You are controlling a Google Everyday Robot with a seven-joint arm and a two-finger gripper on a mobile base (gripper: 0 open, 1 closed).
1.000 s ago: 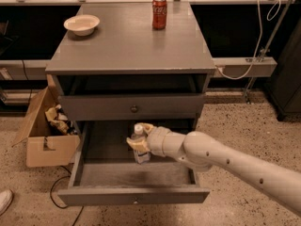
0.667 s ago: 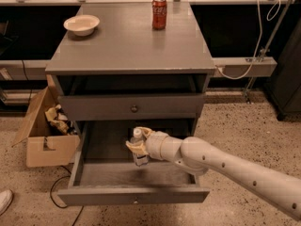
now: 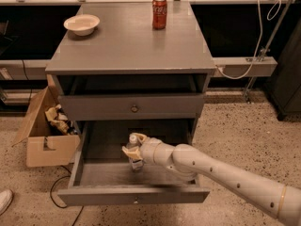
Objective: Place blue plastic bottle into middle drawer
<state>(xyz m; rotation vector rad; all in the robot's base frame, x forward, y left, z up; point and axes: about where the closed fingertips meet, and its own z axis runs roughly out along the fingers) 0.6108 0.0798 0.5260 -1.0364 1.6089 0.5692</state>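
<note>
The blue plastic bottle (image 3: 135, 161), slim and clear with a white cap, stands upright inside the open middle drawer (image 3: 78, 166). Its base is at or just above the grey floor; I cannot tell if it touches. My gripper (image 3: 133, 151) reaches in from the lower right on a long white arm, and its tan fingers (image 3: 127, 150) are shut around the bottle's upper part. The drawer is pulled well out, with a small pale knob on its front panel (image 3: 135, 201).
Above is a closed grey drawer front with a brass knob (image 3: 134, 108). A red cola can (image 3: 159, 12) and a white bowl (image 3: 82, 24) stand on the cabinet top. A cardboard box (image 3: 44, 138) sits on the floor at left, with a cable beside it.
My gripper has moved down and slightly left with the bottle, lowering it deeper into the open drawer. Nothing else has moved.
</note>
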